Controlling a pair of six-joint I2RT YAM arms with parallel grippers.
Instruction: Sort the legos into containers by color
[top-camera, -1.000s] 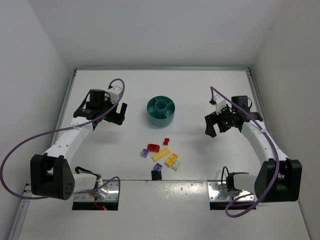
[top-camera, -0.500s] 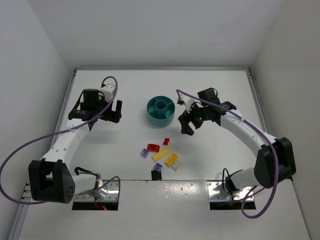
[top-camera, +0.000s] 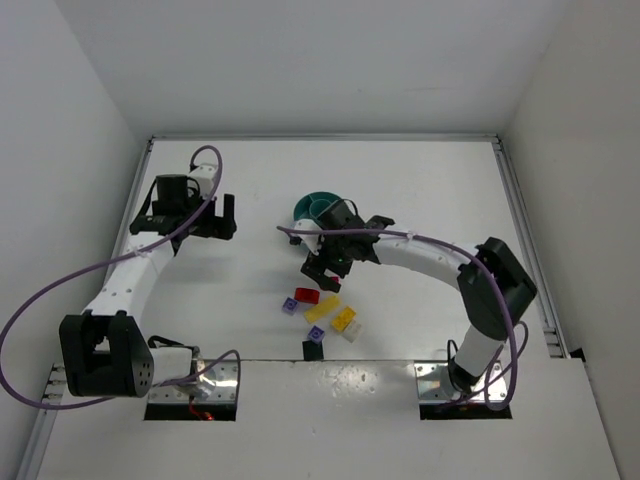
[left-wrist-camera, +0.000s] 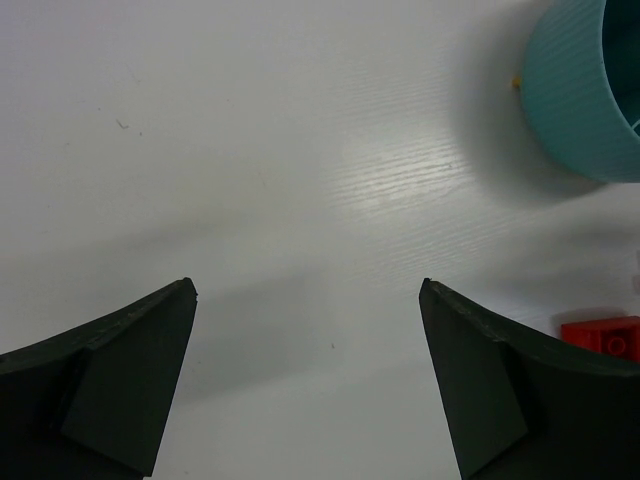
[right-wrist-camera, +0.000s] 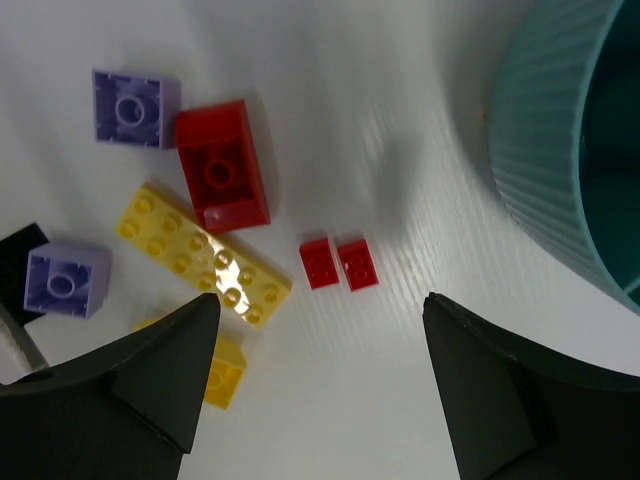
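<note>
The legos lie in a loose group on the white table in front of the teal dish (top-camera: 312, 206), which my right arm partly hides. In the right wrist view I see a red brick (right-wrist-camera: 222, 178), two small red plates (right-wrist-camera: 338, 264), a long yellow plate (right-wrist-camera: 205, 255), a yellow brick (right-wrist-camera: 222, 372) and two purple bricks (right-wrist-camera: 135, 108). My right gripper (right-wrist-camera: 320, 300) is open and empty, hovering just above the small red plates, with the dish wall (right-wrist-camera: 550, 150) to its right. In the top view it (top-camera: 322, 277) is between dish and bricks. My left gripper (left-wrist-camera: 307, 285) is open and empty over bare table.
A small black block (top-camera: 314, 349) sits at the near edge of the brick group, beside an off-white brick (top-camera: 352, 332). The left wrist view catches the dish wall (left-wrist-camera: 575, 90) and a red brick (left-wrist-camera: 605, 335) at its right edge. White walls enclose the table.
My right arm has swung from the right side leftward across the dish's front and now hovers over the legos. My left gripper has drifted slightly left and back.
</note>
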